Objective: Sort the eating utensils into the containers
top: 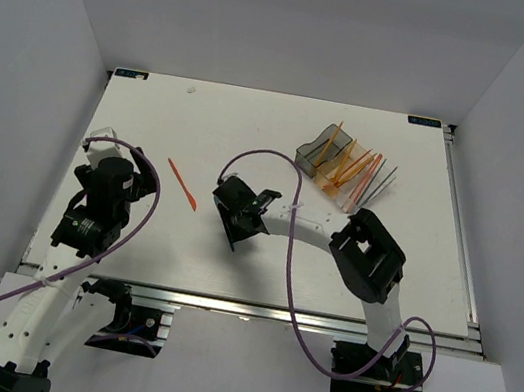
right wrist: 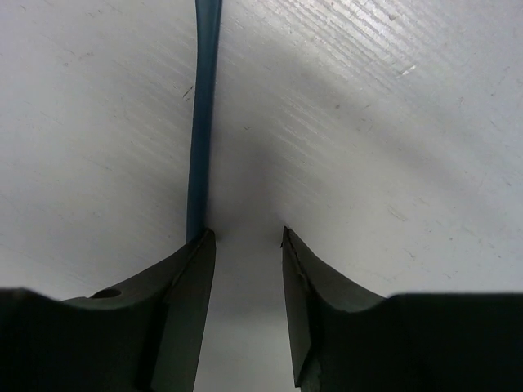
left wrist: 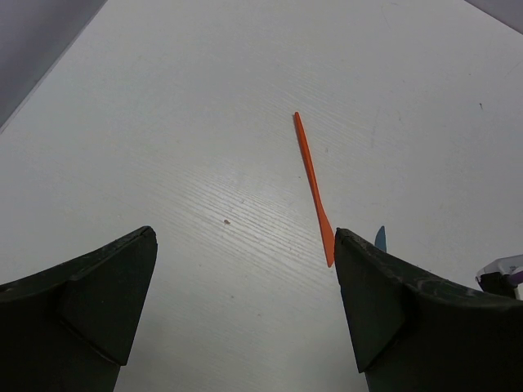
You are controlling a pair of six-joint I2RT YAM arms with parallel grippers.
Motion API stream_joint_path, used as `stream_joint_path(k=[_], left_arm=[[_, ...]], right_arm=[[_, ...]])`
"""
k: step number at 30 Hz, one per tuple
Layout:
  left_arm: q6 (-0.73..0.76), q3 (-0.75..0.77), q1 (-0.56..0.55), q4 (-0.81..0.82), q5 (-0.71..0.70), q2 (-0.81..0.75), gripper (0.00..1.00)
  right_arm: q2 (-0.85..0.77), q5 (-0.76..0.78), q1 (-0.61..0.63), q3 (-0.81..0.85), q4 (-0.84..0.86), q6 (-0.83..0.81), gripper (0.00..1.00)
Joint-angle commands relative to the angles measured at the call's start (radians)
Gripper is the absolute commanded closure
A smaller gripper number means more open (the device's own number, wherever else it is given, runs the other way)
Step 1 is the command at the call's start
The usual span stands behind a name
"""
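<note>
An orange utensil lies flat on the white table, left of centre. My left gripper hovers just short of it, open wide with only bare table between the fingers. At mid-table my right gripper is down at the surface and open by a narrow gap. A dark blue utensil runs away from its left fingertip, outside that gap. The containers stand at the back right, with several orange and grey utensils leaning in them.
The table's back edge runs close behind the containers. A purple cable loops over the right arm near the gripper. White walls enclose the table on three sides.
</note>
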Motion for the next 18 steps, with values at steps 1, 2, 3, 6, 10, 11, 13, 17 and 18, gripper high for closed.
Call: stream_joint_path(k=[1, 2, 3, 6, 10, 11, 13, 17, 18], left_arm=[[0.003, 0.017, -0.003, 0.002, 0.006, -0.011, 0.02], [0.003, 0.016, -0.003, 0.002, 0.006, -0.011, 0.02], [0.003, 0.016, -0.003, 0.002, 0.007, -0.010, 0.02], [0.004, 0.016, -0.003, 0.002, 0.011, -0.010, 0.02], [0.006, 0.014, -0.005, 0.004, 0.015, -0.011, 0.02], [0.006, 0.016, -0.003, 0.005, 0.017, -0.011, 0.02], [0.006, 0.014, -0.003, 0.005, 0.017, -0.013, 0.02], [0.007, 0.014, -0.003, 0.007, 0.018, -0.015, 0.02], [0.007, 0.014, -0.003, 0.007, 0.018, -0.016, 0.02]], right_arm=[[-0.044, 0.029, 0.013, -0.025, 0.010, 0.030, 0.56], [-0.054, 0.043, 0.014, -0.030, 0.013, 0.045, 0.56], [-0.064, 0.060, 0.017, -0.034, 0.021, 0.051, 0.56], [-0.107, 0.141, 0.031, -0.037, 0.026, 0.074, 0.56], [-0.137, 0.151, 0.057, -0.030, 0.039, 0.076, 0.56], [-0.132, 0.140, 0.060, -0.025, 0.044, 0.070, 0.56], [-0.094, 0.108, 0.068, 0.010, 0.017, 0.061, 0.56], [-0.017, 0.085, 0.071, 0.075, -0.022, 0.049, 0.57], [-0.006, 0.088, 0.071, 0.084, -0.026, 0.048, 0.58]])
